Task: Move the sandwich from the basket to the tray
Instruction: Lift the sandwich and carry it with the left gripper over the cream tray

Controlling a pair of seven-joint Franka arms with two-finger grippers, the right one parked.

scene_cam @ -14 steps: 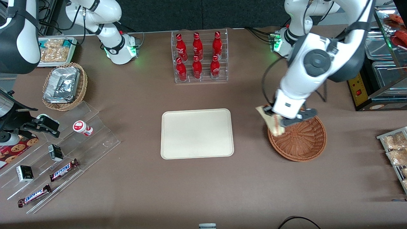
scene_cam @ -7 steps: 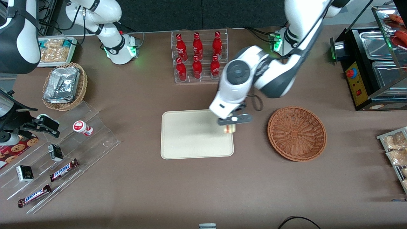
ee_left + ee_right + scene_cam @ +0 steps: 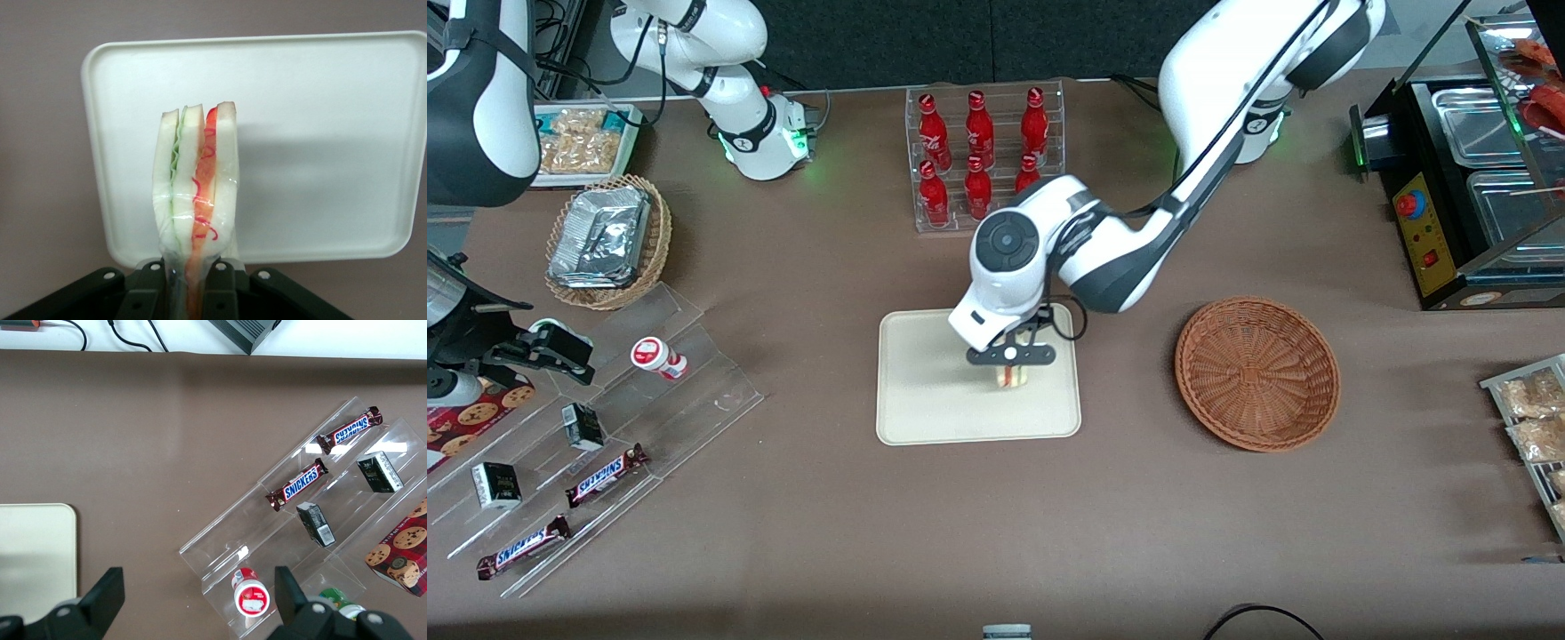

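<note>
My left gripper (image 3: pixel 1011 369) hangs over the cream tray (image 3: pixel 929 391), shut on the sandwich (image 3: pixel 1011 376). In the left wrist view the wrapped sandwich (image 3: pixel 195 193) stands between the gripper (image 3: pixel 193 280) fingers, its white bread and its green and orange-red filling pointing at the tray (image 3: pixel 320 133) below. It does not touch the tray. The reddish-brown woven basket (image 3: pixel 1258 372) sits beside the tray, toward the working arm's end of the table, with nothing in it.
A clear rack of red bottles (image 3: pixel 983 156) stands farther from the front camera than the tray. Stepped acrylic racks with candy bars (image 3: pixel 605 473) and a tan basket of foil packets (image 3: pixel 607 240) lie toward the parked arm's end. Snack packs (image 3: pixel 1529 413) lie near the working arm's end.
The gripper carried the sandwich up out of the basket, across to the tray's edge, and now over the tray's middle. The basket is left empty.
</note>
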